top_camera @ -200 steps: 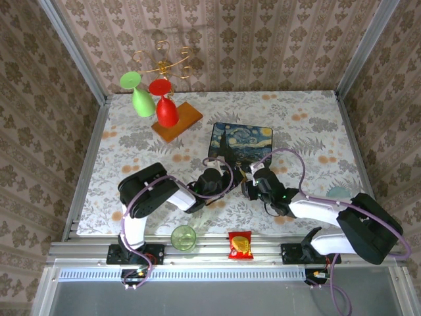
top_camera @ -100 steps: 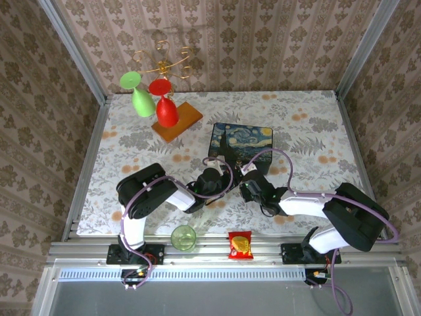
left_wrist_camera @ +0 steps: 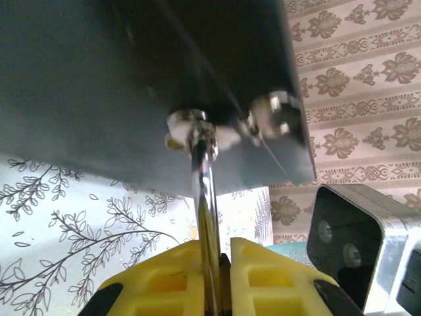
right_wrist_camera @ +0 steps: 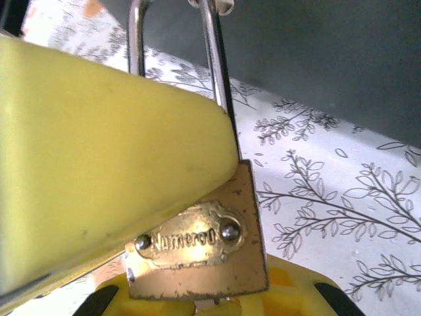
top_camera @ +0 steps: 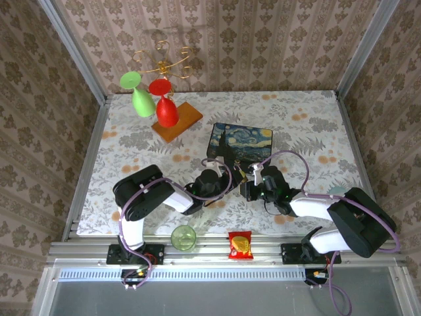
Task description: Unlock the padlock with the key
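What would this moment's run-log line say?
left tool: shut on padlock shackle | right tool: shut beneath padlock body | padlock: at painted box's latch

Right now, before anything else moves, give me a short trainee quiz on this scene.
1. True or false: the right gripper is shut on the small brass-yellow padlock.
2. The left gripper is: A) wide open; B) shut on a thin silver rod; C) shut on nothing.
3. What does the padlock's silver U-shaped shackle run up to?
Key: 1 false; 2 B; 3 the painted blue box.
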{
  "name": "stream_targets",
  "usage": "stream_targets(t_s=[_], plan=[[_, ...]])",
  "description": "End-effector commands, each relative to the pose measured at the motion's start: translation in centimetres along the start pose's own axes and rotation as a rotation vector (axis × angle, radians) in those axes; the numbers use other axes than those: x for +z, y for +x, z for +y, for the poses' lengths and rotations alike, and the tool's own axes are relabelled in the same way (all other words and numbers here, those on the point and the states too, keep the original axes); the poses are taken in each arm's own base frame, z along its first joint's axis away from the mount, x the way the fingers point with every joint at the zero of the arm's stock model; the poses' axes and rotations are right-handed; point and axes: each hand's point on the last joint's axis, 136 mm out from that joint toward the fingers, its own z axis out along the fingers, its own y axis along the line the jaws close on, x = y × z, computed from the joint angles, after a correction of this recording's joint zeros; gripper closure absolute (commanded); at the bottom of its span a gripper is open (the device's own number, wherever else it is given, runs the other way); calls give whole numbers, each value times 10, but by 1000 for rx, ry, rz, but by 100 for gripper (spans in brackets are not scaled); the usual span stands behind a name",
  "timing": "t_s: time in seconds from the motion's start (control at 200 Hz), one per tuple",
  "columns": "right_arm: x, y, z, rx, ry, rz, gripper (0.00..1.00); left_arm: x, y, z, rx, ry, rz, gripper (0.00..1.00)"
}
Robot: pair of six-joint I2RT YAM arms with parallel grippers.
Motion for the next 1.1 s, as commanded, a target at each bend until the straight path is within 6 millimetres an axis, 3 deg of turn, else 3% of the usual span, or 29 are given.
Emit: stream_targets(t_s=[0.0,0.165,0.325,0.445,0.595,0.92,1.095], plan=[[-8,-9,8,96,-118,-21,93,-9,-11,-19,24,59,-39,92],[-12,-10,5,174,-192,-12,94,-10,-12,-11,32,35,-45,83],[-11,0,-2,225,-204,10,95,-17,-14,0,70,-24,-57,67],[-10,5,-5,250,-206,21,95,-27,-19,10,113,-79,-83,65],[-6,11,-9,264,-198,38,95,-29,-20,23,182,-157,-66,65],[-5,26,-7,317,-223,82,94,-13,-6,43,289,-261,39,64],[-8,32,-6,345,-227,101,93,-14,-6,51,338,-318,49,79]])
